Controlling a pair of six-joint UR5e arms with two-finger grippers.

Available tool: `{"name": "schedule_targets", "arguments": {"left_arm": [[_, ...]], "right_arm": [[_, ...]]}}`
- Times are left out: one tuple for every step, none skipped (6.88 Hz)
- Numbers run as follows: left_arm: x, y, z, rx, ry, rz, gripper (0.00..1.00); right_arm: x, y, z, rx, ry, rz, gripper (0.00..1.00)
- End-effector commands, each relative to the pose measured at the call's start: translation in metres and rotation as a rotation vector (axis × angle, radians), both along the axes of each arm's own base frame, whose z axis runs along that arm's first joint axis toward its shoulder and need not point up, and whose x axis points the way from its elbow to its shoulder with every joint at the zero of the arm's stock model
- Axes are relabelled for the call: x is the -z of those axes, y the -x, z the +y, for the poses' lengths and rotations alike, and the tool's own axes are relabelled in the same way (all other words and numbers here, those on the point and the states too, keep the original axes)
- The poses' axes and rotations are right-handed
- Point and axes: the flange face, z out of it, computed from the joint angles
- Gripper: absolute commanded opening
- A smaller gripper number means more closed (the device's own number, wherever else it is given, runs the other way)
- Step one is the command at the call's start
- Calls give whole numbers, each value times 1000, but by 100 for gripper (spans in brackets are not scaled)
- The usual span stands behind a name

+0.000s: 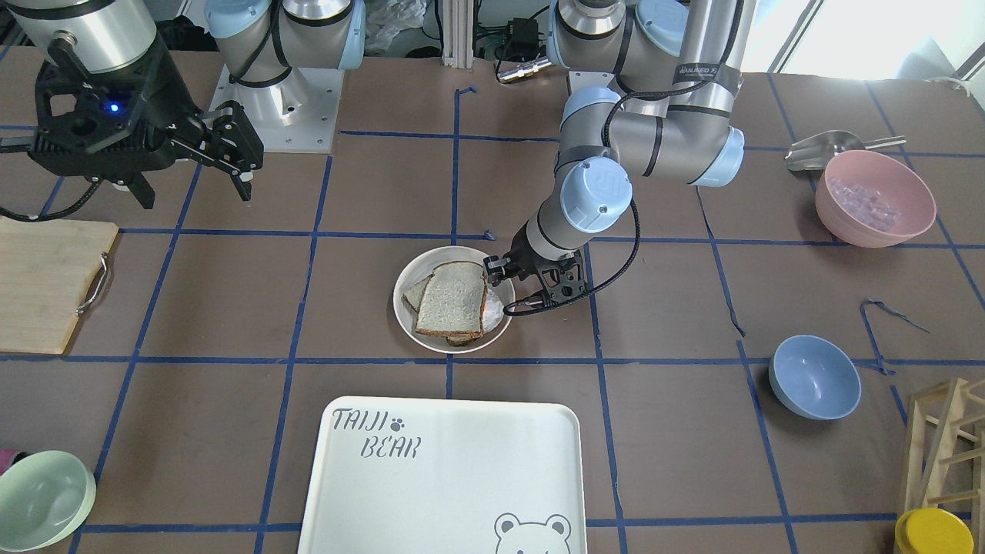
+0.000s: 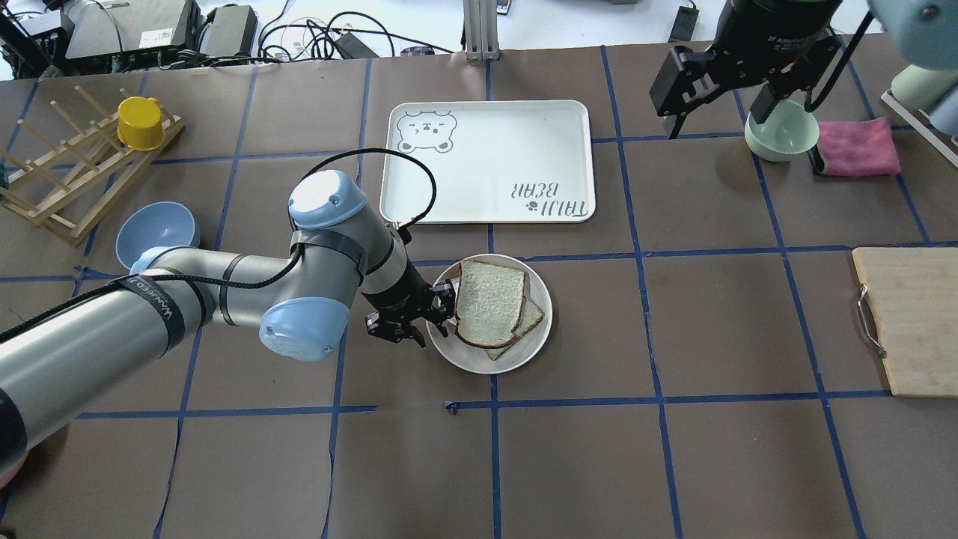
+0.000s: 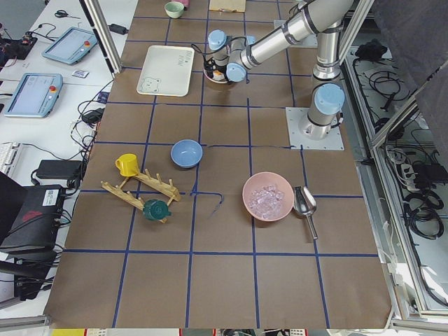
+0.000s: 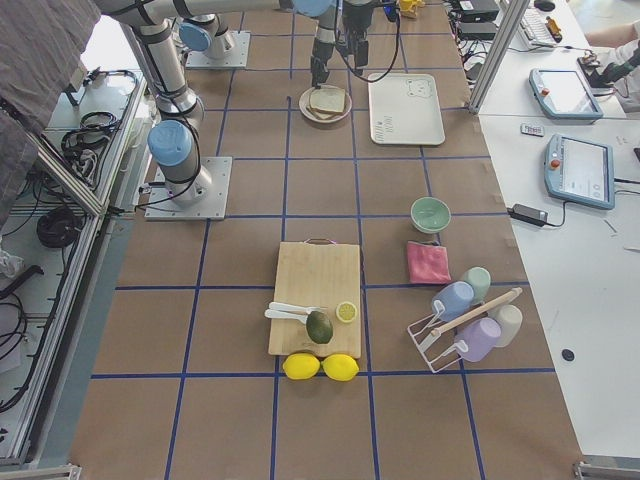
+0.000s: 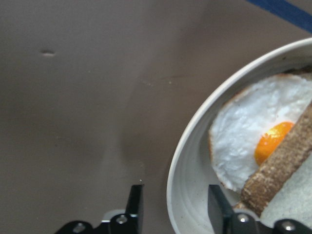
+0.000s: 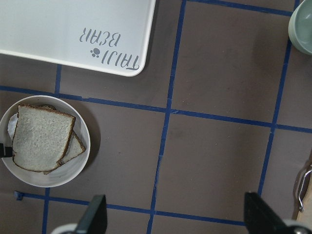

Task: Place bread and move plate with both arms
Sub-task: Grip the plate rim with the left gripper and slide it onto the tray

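The bread (image 2: 490, 303) lies on top of a second slice and a fried egg (image 5: 253, 131) on the round cream plate (image 2: 464, 358) at mid-table. It also shows in the front view (image 1: 452, 298) and the right wrist view (image 6: 43, 138). My left gripper (image 2: 441, 311) is low at the plate's rim (image 5: 187, 161). It is partly open and closing, with one finger outside the rim and one inside, next to the bread's crust (image 5: 278, 170). My right gripper (image 2: 715, 105) is open and empty, high above the table and far from the plate (image 6: 73, 170).
The TAIJI BEAR tray (image 2: 486, 161) lies just beyond the plate. A mint bowl (image 2: 780, 131) and a pink cloth (image 2: 859, 147) sit below the right gripper. A cutting board (image 2: 909, 322) is at the right edge, and a blue bowl (image 2: 159, 228) and a wooden rack (image 2: 67, 187) are at the left.
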Motion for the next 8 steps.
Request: {"name": "schedule_targets", "arguments": {"left_arm": [[5, 0, -1, -1, -9, -1, 0], [4, 0, -2, 2, -3, 1, 0], [-4, 0, -4, 9, 20, 8, 0], [-22, 4, -5, 8, 49, 80, 0], [-39, -5, -14, -16, 93, 111, 0], [-56, -11, -19, -42, 151, 133, 0], [-69, -20, -38, -77, 284, 153, 0], [-63, -37, -63, -128, 292, 159, 0]], "right_arm": [[8, -3, 2, -3, -15, -2, 100], [9, -3, 2, -5, -18, -1, 100], [10, -2, 2, -10, -19, 1, 100], [9, -2, 3, -6, -18, -2, 100], [11, -3, 2, -7, -21, -1, 100], [10, -3, 3, -4, -19, -2, 100], [9, -3, 3, -6, -18, -2, 100], [9, -3, 3, -4, -18, -2, 100]]}}
